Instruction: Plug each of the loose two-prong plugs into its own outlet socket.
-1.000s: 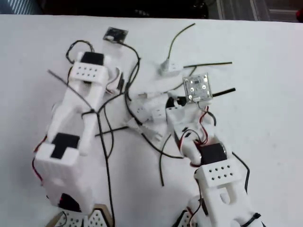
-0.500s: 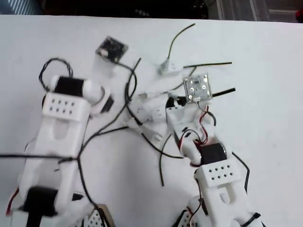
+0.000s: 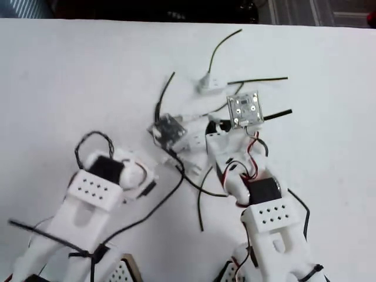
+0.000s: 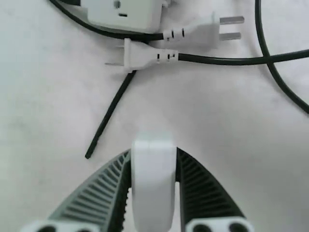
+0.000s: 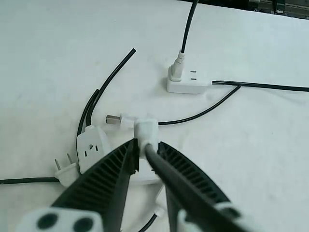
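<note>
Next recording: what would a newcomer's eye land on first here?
A tangle of black cords sprawls across the middle of the table. The right gripper pinches a white plug, prongs pointing away out of sight; beyond it an outlet block apparently already has a plug in. The left wrist view shows two loose plugs side by side, prongs facing opposite ways.

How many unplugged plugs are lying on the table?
3. One plug lies beside the socket block; another plug lies alongside it, prongs facing the opposite way; a third lies behind the right gripper. More may be hidden.
</note>
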You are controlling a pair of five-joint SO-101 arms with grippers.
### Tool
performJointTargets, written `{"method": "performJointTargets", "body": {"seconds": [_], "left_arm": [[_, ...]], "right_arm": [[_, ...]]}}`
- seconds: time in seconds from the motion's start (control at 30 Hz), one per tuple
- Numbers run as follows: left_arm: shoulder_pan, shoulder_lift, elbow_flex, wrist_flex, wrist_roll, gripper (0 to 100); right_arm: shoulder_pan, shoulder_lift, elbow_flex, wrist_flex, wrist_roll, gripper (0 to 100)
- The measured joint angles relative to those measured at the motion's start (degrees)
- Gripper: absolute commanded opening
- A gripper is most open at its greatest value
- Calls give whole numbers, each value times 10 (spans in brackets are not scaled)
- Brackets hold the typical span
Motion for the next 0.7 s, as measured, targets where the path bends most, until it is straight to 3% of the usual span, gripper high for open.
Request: {"method": "performJointTargets", "body": {"seconds": [0.17,0.33,0.7], "left_arm": [[17,0,80,-56,0,295],[9,-3,101,-76,7,303],[-99,-21,100,-79,-44,303]], "right_arm": [[0,0,0,0,0,17],[0,0,10,0,0,17],[0,0,10,0,0,17]]}}
